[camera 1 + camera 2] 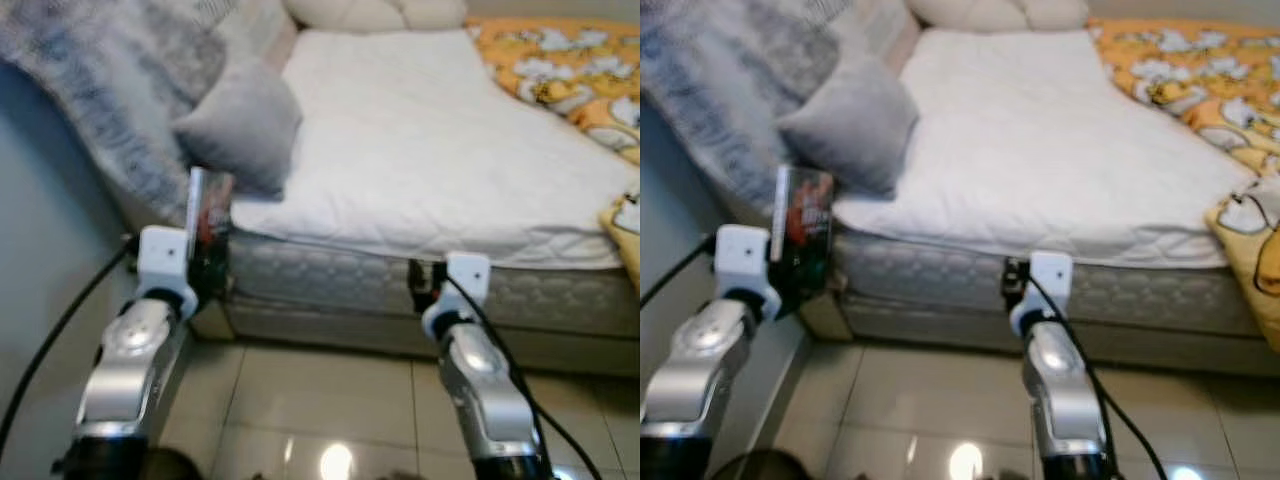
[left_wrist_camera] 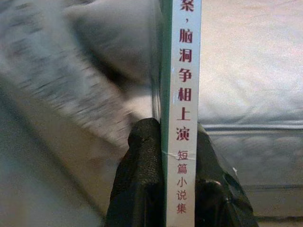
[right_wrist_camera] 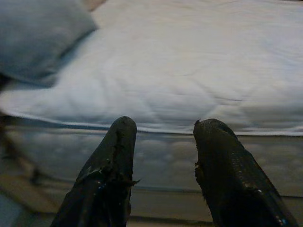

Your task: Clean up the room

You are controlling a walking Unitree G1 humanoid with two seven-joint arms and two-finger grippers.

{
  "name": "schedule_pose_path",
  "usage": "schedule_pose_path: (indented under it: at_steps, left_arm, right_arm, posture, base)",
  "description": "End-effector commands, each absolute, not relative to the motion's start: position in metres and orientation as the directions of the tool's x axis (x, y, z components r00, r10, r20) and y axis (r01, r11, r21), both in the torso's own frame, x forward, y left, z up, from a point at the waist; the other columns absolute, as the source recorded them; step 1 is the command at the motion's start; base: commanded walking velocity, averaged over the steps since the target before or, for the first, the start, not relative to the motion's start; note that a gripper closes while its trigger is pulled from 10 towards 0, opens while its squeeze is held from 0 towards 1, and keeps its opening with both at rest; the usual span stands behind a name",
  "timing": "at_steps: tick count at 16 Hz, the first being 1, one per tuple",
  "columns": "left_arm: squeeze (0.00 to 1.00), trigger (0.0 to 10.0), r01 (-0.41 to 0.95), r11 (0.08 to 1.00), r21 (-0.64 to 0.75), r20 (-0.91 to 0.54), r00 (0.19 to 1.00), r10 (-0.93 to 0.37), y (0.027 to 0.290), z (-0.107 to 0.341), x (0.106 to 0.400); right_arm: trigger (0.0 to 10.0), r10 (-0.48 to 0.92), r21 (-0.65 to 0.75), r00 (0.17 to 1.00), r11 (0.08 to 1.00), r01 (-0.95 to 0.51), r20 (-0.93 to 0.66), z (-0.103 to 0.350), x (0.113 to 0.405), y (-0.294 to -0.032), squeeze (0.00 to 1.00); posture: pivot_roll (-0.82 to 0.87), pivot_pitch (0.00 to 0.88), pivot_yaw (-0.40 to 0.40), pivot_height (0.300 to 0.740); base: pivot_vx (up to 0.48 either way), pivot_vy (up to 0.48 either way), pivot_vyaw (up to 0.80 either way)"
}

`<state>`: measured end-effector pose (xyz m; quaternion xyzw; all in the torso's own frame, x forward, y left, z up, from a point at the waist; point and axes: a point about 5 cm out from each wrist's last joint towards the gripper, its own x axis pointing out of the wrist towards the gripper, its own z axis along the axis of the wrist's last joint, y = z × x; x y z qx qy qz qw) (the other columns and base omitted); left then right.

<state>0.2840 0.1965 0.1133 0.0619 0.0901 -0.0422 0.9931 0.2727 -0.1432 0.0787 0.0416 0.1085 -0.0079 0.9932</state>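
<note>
Before the bed point(image 1: 420, 180), we hold a book point(image 2: 182, 94) upright in our left gripper point(image 2: 180, 156), jaws clamped on its lower end; our right gripper point(image 3: 163, 156) hangs apart and bare. Gripped so low, the book could tip out.

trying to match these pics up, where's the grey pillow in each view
Left eye view: grey pillow at upper left, on the bed corner.
Right eye view: upper left, above the held book.
Left wrist view: blurred, behind the book's spine.
Right wrist view: top corner.
Shared landmark: the white mattress.
</note>
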Motion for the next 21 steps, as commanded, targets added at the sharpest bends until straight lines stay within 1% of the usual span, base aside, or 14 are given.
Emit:
schedule_pose_path:
  at_steps: [1,13,17,21]
  left_arm:
    - [0.00,10.0,0.116,0.985,0.130,-0.134,0.986,-0.099,0.191,0.124,0.287]
    - [0.00,10.0,0.122,0.985,0.124,-0.121,0.987,-0.107,0.188,0.126,0.293]
    - [0.00,10.0,0.126,0.985,0.121,-0.118,0.987,-0.112,0.186,0.127,0.296]
    - [0.00,10.0,0.125,0.985,0.117,-0.114,0.987,-0.111,0.186,0.128,0.297]
  right_arm:
    - [10.0,-0.028,0.083,0.977,0.996,0.046,-0.210,0.081,0.273,-0.148,0.00]
    - [10.0,-0.027,0.075,0.981,0.996,0.042,-0.191,0.085,0.279,-0.149,0.00]
    - [10.0,-0.030,0.020,0.985,0.999,0.034,-0.169,0.090,0.282,-0.148,0.00]
    - [10.0,-0.007,0.041,0.988,0.999,0.014,-0.152,0.092,0.283,-0.147,0.00]
  posture:
    - [-0.01,0.000,0.041,0.740]
    - [-0.02,0.000,0.044,0.740]
    - [-0.02,0.000,0.046,0.740]
    - [-0.02,0.000,0.046,0.740]
  base:
    - [0.292,0.000,0.00]
    - [0.312,0.000,0.00]
    - [0.321,0.000,0.00]
    - [0.318,0.000,0.00]
